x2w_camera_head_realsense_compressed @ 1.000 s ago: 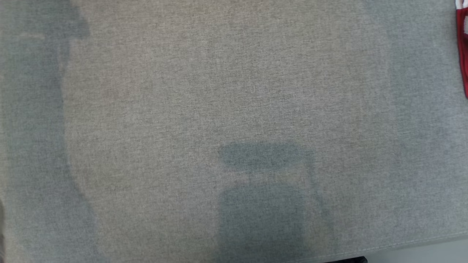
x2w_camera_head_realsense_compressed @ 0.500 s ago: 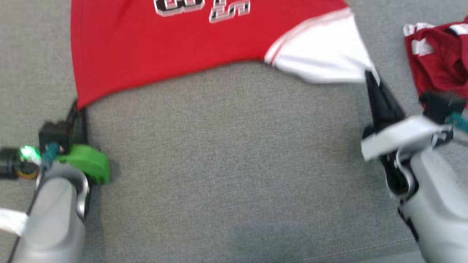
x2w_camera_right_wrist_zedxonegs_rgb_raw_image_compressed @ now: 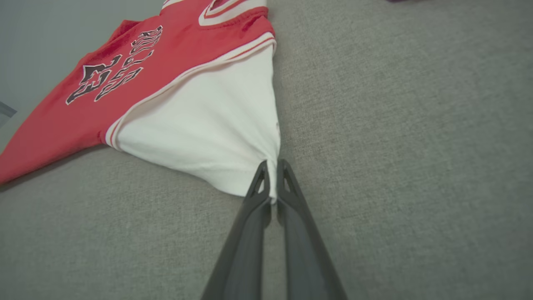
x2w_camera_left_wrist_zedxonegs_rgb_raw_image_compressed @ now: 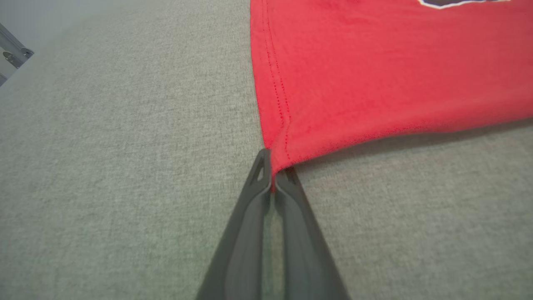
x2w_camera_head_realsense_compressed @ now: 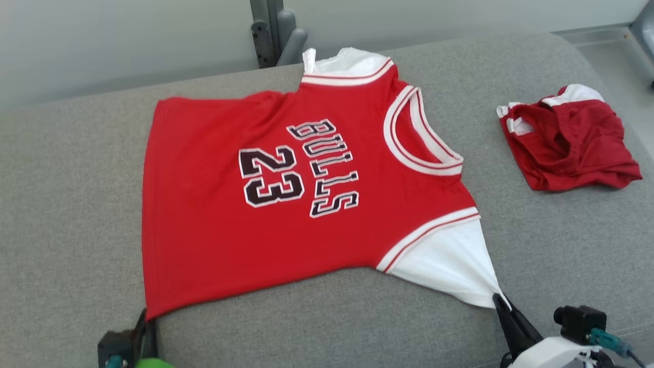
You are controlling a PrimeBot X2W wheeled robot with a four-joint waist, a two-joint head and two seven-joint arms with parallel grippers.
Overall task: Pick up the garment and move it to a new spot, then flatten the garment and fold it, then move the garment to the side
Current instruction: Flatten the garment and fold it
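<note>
Across the grey cushion (x2w_camera_head_realsense_compressed: 536,245), near its middle: the garment (x2w_camera_head_realsense_compressed: 204,214), a red jersey spread chest-up, lettering showing, well apart from a crumpled red piece (x2w_camera_head_realsense_compressed: 567,143) off to the right. Pinched in the left gripper (x2w_camera_left_wrist_zedxonegs_rgb_raw_image_compressed: 272,175), jaws narrowed right down: the lower hem corner (x2w_camera_left_wrist_zedxonegs_rgb_raw_image_compressed: 279,150). Clamped just as tightly in the right gripper (x2w_camera_right_wrist_zedxonegs_rgb_raw_image_compressed: 272,177): the tip of the white sleeve (x2w_camera_right_wrist_zedxonegs_rgb_raw_image_compressed: 216,137), drawn to a taut point. Looks like the flattening step. To do it well, pull both corners low and together toward the near edge, level with the cushion, straightening the near side without lifting it. Go gently on the right, the sleeve seeming stretched harder than the body. Mind the far sleeve (x2w_camera_head_realsense_compressed: 347,61), bunched at the back edge; smooth that afterward. Release only with the cloth flat, opening both jaws cleanly and backing off along the fingers to avoid dragging the corners out of line.
</note>
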